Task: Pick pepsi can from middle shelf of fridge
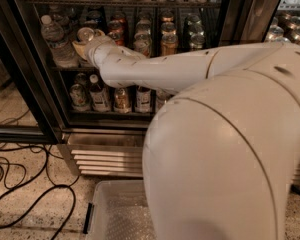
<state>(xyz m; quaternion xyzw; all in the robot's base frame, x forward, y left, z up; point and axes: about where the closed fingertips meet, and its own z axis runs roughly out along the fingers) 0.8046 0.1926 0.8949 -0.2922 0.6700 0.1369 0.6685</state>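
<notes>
The fridge (50,109) stands open in front of me, with dark wire racks. My gripper (84,43) reaches in at the left of the middle shelf (67,68). It sits right at a can with a silver top (85,34). The can's side is hidden by the gripper, so I cannot tell its colour or logo. My white arm (160,69) stretches from the lower right up to that spot and hides part of the shelf.
A clear water bottle (55,40) stands just left of the gripper. Several cans fill the shelf to its right, and more (97,91) stand on the rack below. A clear plastic bin (115,214) and black cables (20,184) lie on the floor.
</notes>
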